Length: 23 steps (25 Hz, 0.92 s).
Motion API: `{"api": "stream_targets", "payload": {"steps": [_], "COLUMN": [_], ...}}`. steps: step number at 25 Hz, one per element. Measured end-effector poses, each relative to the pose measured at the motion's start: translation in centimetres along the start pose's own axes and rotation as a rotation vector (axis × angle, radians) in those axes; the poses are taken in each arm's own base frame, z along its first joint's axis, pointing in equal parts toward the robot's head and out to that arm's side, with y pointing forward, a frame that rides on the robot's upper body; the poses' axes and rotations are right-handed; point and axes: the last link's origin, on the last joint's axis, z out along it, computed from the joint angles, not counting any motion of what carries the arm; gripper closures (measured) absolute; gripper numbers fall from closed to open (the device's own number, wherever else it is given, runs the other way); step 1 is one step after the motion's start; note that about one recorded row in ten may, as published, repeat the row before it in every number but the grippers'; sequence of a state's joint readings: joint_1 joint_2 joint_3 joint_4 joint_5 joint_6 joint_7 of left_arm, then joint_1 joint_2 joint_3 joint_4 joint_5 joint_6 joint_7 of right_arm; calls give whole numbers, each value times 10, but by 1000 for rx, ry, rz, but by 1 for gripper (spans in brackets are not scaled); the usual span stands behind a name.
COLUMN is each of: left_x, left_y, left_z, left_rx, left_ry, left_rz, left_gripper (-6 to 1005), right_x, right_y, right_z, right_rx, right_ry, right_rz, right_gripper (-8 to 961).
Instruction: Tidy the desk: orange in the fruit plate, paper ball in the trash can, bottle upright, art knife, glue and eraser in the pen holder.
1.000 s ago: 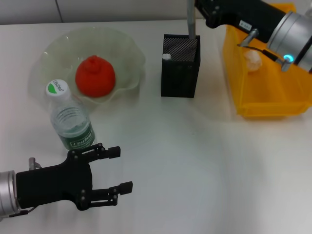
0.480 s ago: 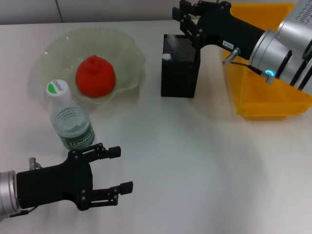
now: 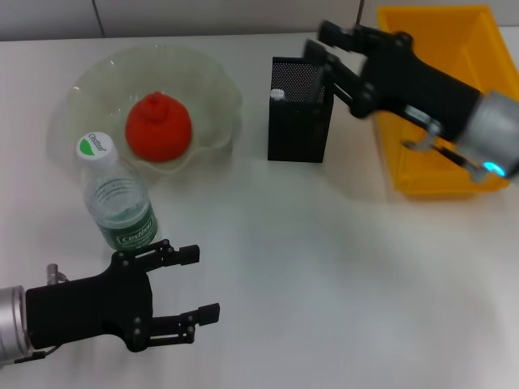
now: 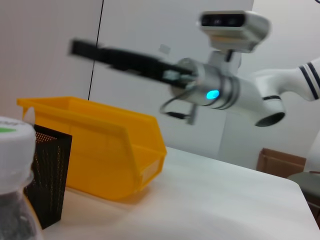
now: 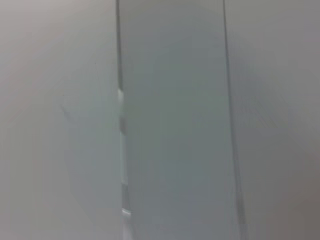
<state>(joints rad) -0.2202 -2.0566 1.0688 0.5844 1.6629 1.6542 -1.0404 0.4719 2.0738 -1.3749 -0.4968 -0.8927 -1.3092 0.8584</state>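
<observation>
1. Right gripper (image 3: pixel 328 50): fingers parted, nothing visible between them, hanging just above the far right corner of the pen holder (image 3: pixel 298 121).
2. Probably the pen-holder step. Rise straight up first. Swing aside only once well above the mesh rim, since a snagged finger could tip the light cup.
3. Inside the cup, against its left wall, a small white-topped item (image 3: pixel 277 94), possibly the glue. A long grey item, likely the art knife, stands there too. No eraser visible anywhere, so hard to judge how much of this step is left.
4. Just right of the cup, the trash can (image 3: pixel 422 174), with the right forearm lying across it. Little room on that side, so keep the elbow high over the yellow wall. No paper ball visible; part of the bin hidden by the arm.
5. Left of the cup, a bare strip of table (image 3: pixel 324 284), then the fruit plate (image 3: pixel 215 77) with the orange (image 3: pixel 158 126) resting in its middle.
6. In front of the plate, touching or nearly touching its ruffled rim, the bottle (image 3: pixel 117 198), upright with the cap on.
7. Left gripper (image 3: pixel 199 282): fingers wide open, empty, low at the near left, just in front of the bottle and apparently idle.
8. Broadest free room: the near centre and right of the table. Route any retreat that way, away from cup, bin and plate.
</observation>
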Motion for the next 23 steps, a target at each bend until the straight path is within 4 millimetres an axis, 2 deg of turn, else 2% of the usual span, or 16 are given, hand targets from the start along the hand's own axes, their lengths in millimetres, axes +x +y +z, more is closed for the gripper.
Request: {"api": "stream_targets", "payload": {"steps": [2, 7, 11, 16, 18, 21, 23], "left_x": [0, 0, 0, -1, -1, -1, -1], "left_y": [0, 0, 0, 0, 0, 0, 0], "left_z": [-2, -6, -8, -7, -7, -7, -7], "left_rx": [2, 3, 5, 5, 6, 5, 4], "left_ry": [-2, -5, -7, -5, -5, -5, -4], "left_rz": [0, 1, 2, 1, 1, 1, 1], "left_gripper": [153, 153, 153, 153, 153, 153, 153], "right_x": [-1, 10, 22, 34, 39, 43, 44], "right_y": [9, 37, 58, 76, 78, 77, 76], "right_z": [-19, -73, -103, -104, -100, -96, -95], "right_rx": [-50, -215, -320, -407, -400, -382, -372], "right_ry": [0, 115, 187, 253, 271, 283, 288], "right_rz": [44, 117, 100, 124, 123, 120, 120], "right_gripper": [698, 476, 405, 317, 282, 112, 112]}}
